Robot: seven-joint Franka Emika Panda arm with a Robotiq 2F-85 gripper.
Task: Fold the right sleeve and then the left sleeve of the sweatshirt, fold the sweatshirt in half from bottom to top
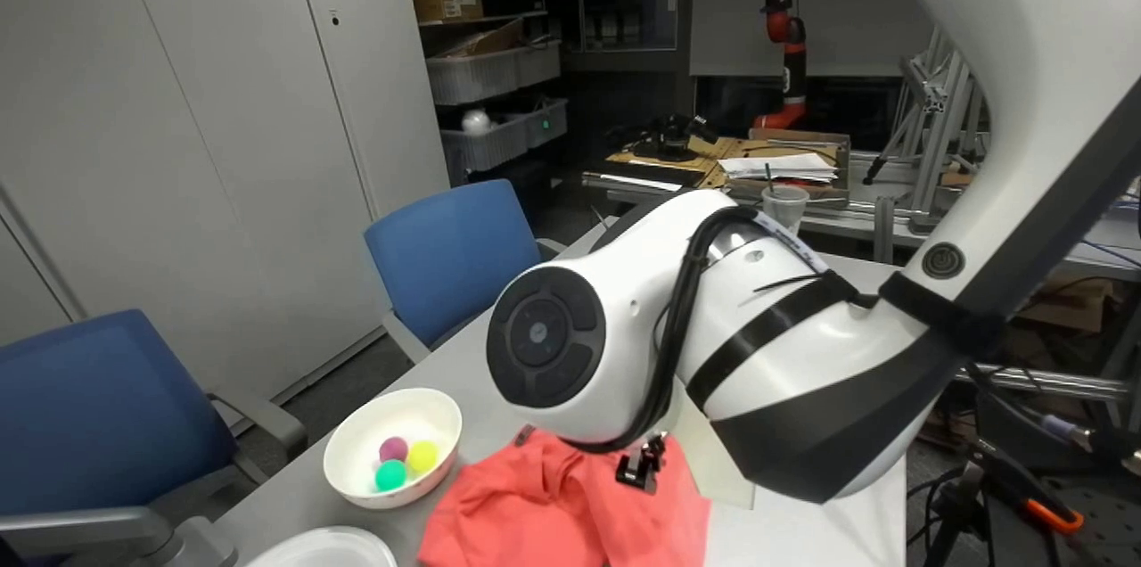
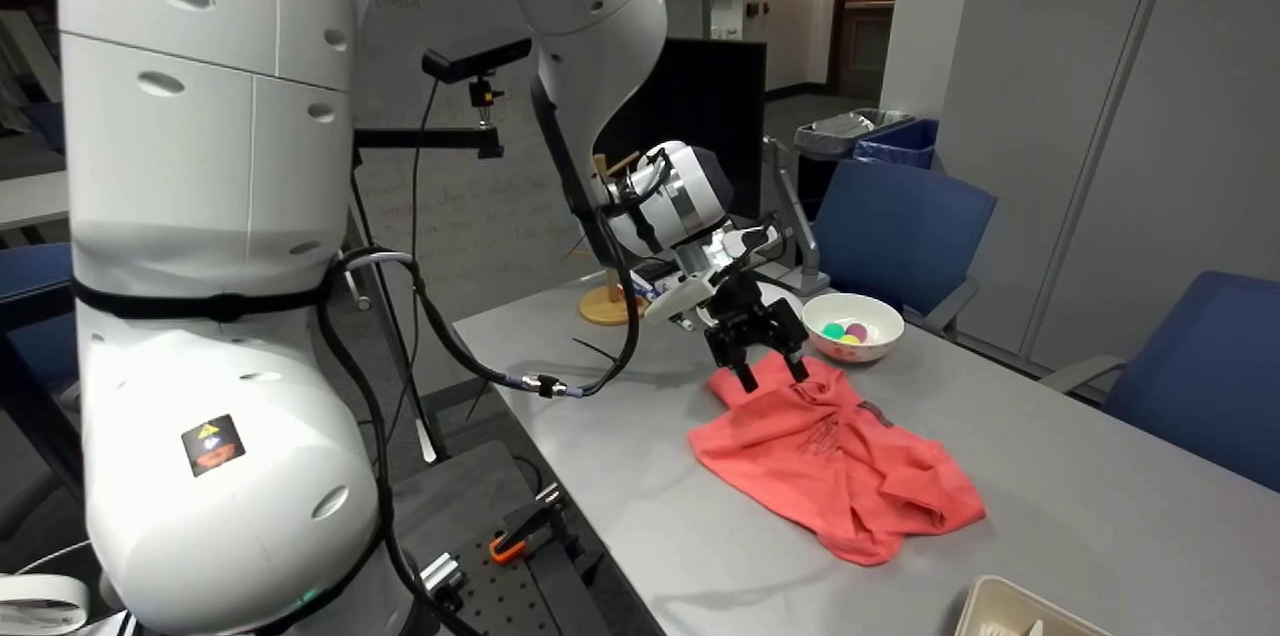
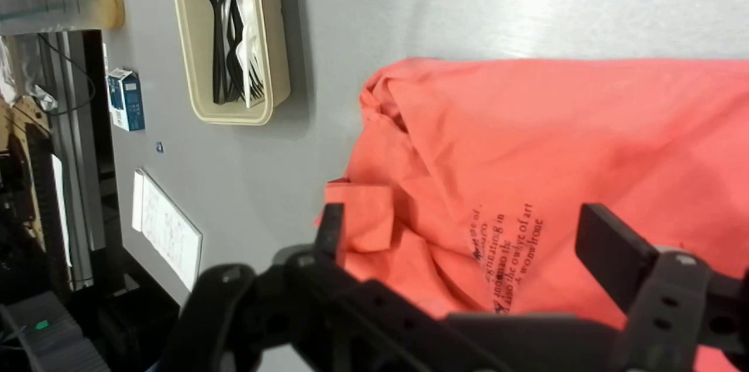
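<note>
Hiding part of the sweatshirt (image 3: 556,138): spread hand (image 3: 465,231)

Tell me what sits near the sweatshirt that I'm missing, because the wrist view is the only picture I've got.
Observer: A white bowl stands close beside the sweatshirt; both exterior views show it.
Operator: Is it empty?
Observer: No, it holds a purple ball, a yellow ball and a green ball.
Operator: Anything on the sweatshirt itself that's out of my picture?
Observer: Yes, a small dark patch shows at its edge in both exterior views, though it's too small to tell what it is.
</note>
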